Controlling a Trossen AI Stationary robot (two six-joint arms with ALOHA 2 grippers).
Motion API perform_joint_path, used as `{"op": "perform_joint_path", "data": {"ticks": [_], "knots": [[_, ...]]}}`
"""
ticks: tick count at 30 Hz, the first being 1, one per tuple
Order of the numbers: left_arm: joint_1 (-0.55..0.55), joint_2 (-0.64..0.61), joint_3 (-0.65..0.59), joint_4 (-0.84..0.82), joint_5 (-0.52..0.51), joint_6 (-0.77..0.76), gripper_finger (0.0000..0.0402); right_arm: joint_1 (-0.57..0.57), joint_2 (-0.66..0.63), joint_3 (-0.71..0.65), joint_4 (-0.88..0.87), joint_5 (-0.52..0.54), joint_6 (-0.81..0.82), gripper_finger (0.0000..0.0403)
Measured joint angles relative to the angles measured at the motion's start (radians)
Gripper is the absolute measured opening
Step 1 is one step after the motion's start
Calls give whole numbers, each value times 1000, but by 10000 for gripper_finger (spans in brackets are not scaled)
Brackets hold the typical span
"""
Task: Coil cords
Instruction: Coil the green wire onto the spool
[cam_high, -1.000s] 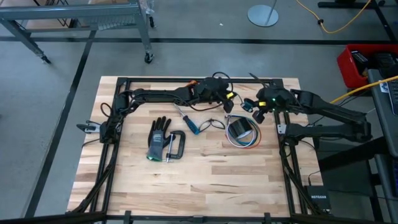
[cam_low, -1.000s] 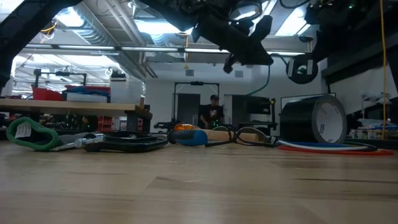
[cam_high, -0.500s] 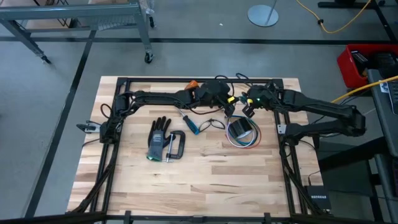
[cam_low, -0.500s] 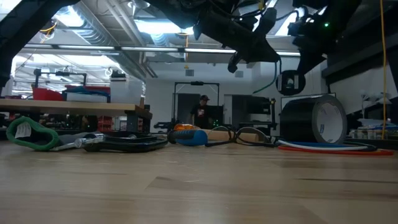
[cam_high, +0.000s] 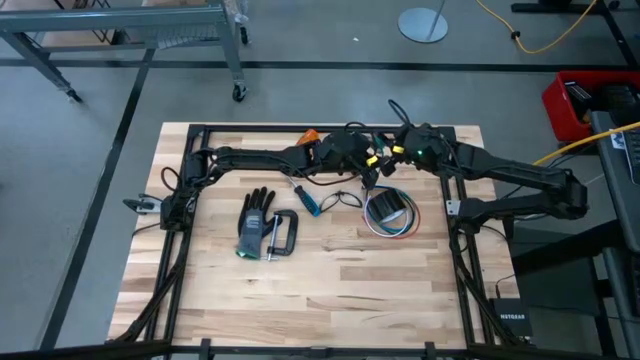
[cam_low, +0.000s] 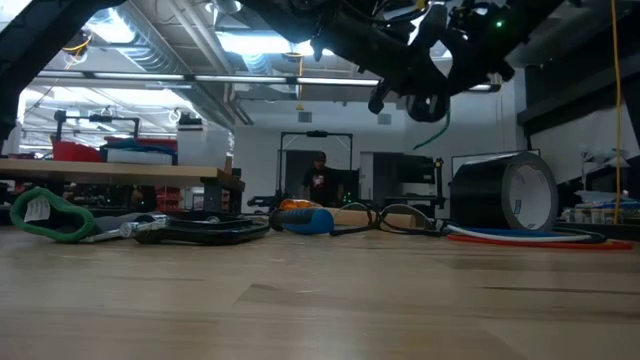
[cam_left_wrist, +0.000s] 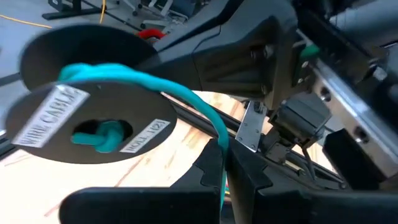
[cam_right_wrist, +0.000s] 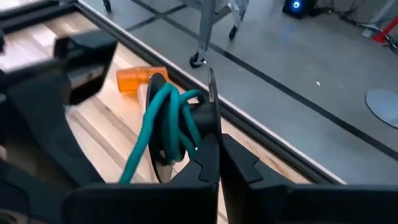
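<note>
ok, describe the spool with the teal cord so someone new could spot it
Look at the far edge of the table, where both arms meet above it. The spool hangs there in the air, the right gripper shut on its rim. It is a flat black disc wound with teal cord, unlike the tape roll standing below.

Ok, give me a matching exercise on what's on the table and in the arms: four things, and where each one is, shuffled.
Things:
1. teal cord
2. spool
3. tape roll
4. glove

Places:
A. flat on the table beside the clamp
B. on edge by the coloured wires
C. clamped in the right arm's jaws
D. wound on the spool, running to the left arm's jaws

Pairs: 1-D, 2-C, 3-B, 4-A
</note>
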Motion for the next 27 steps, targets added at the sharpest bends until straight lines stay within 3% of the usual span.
{"op": "perform_joint_path", "data": {"ticks": [19, 27], "knots": [[-19, 0, -1, -3, -7, 311, 42, 0, -133, 0, 32, -9, 9, 1], [-36, 0, -1, 3, -18, 358, 11, 0, -197, 0, 33, -10, 0, 1]]}}
